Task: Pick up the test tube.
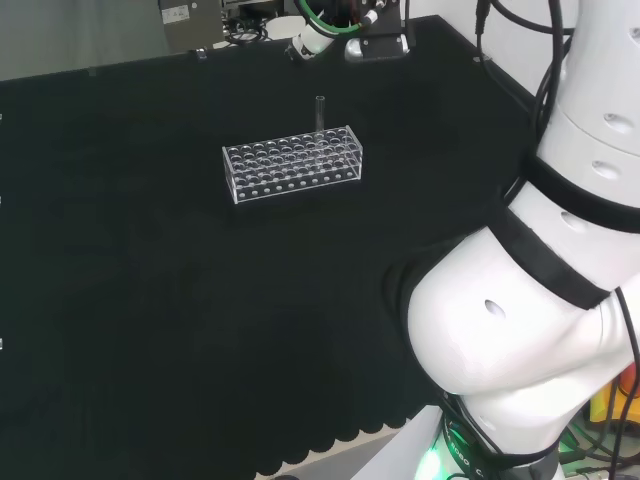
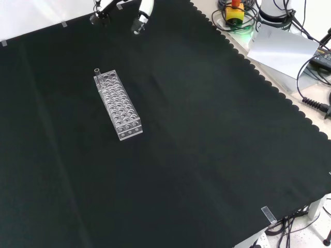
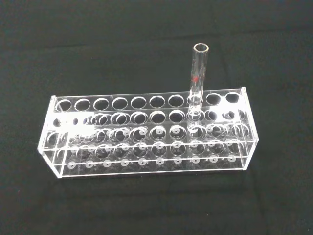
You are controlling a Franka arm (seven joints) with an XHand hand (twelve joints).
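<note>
A clear glass test tube (image 1: 320,115) stands upright in a clear plastic rack (image 1: 292,165) with several rows of holes. In the head view the rack lies mid-cloth and the tube sits in its far row, near the right end. The front view shows the rack (image 2: 120,106) at the upper left, running lengthwise away from the camera, with the tube (image 2: 96,75) at its far left corner. The wrist view looks down at the rack (image 3: 146,132) from some distance; the tube (image 3: 197,83) rises well above its top plate and looks empty. Every other hole is vacant.
The arm's white links (image 1: 520,330) stand at the head view's right. Black and white gear with cables (image 1: 330,35) (image 2: 139,18) lies at the cloth's far edge. Cables, a yellow button box (image 2: 235,10) and a white sheet (image 2: 282,46) lie beyond the scalloped edge.
</note>
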